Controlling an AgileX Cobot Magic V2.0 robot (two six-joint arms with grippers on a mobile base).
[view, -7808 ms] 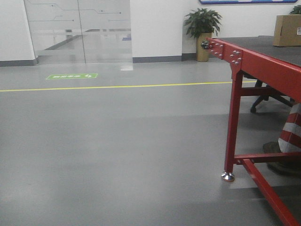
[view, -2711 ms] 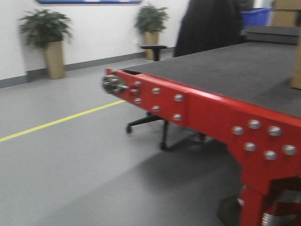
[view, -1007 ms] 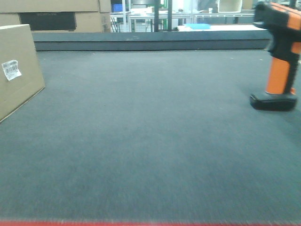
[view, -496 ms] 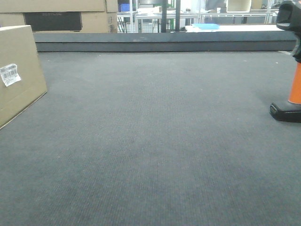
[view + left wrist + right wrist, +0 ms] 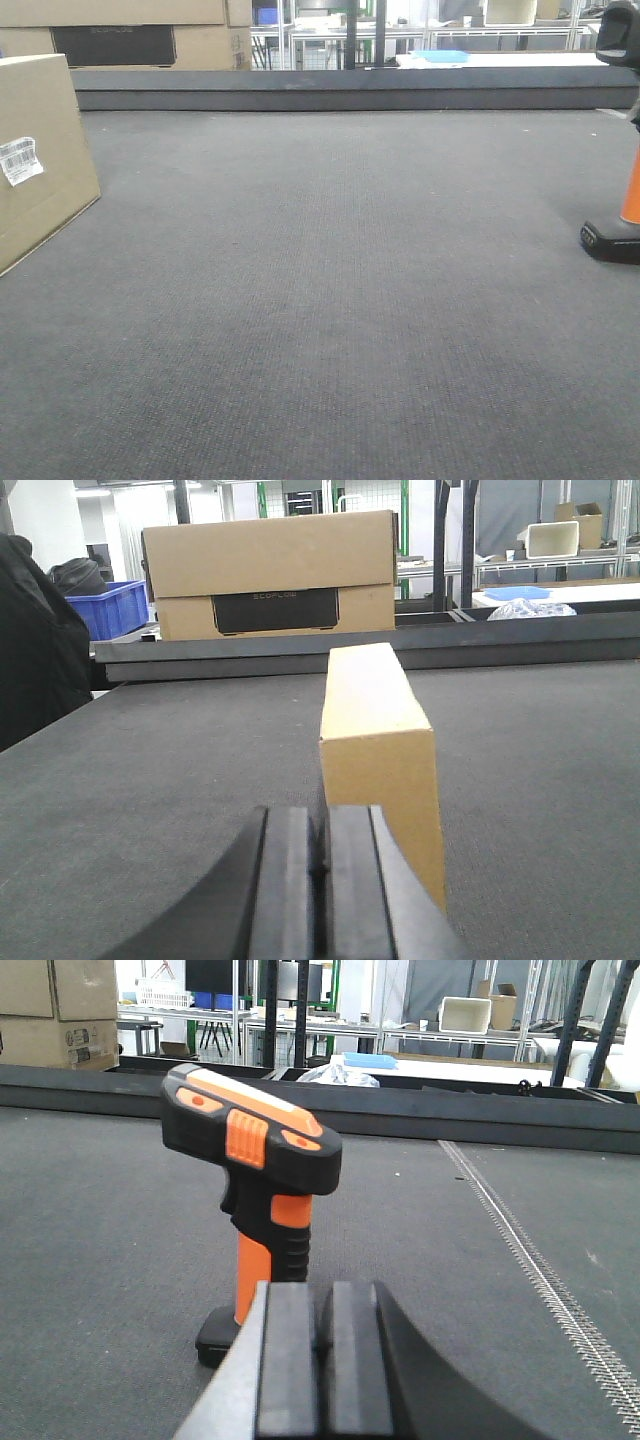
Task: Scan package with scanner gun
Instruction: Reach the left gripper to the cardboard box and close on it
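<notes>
The package (image 5: 40,150), a plain brown box with a small white barcode label (image 5: 19,160), stands at the left edge of the grey belt. It shows in the left wrist view as a narrow brown block (image 5: 380,760) just beyond my left gripper (image 5: 318,870), which is shut with nothing in it. The scanner gun (image 5: 255,1200), black head over orange shaft and black foot, stands upright right ahead of my right gripper (image 5: 320,1345), also shut and empty. In the front view only part of the scanner shows at the right edge.
A raised dark ledge (image 5: 350,90) borders the belt's far side. Wide brown cartons with a black panel (image 5: 270,575) sit behind it, with a blue crate (image 5: 105,605) and a dark-clothed figure (image 5: 35,660) to the left. A metal seam (image 5: 530,1260) runs along the belt at right.
The front view swung from the floor and red frame onto the belt. In the last second the scanner slid toward the right edge.
</notes>
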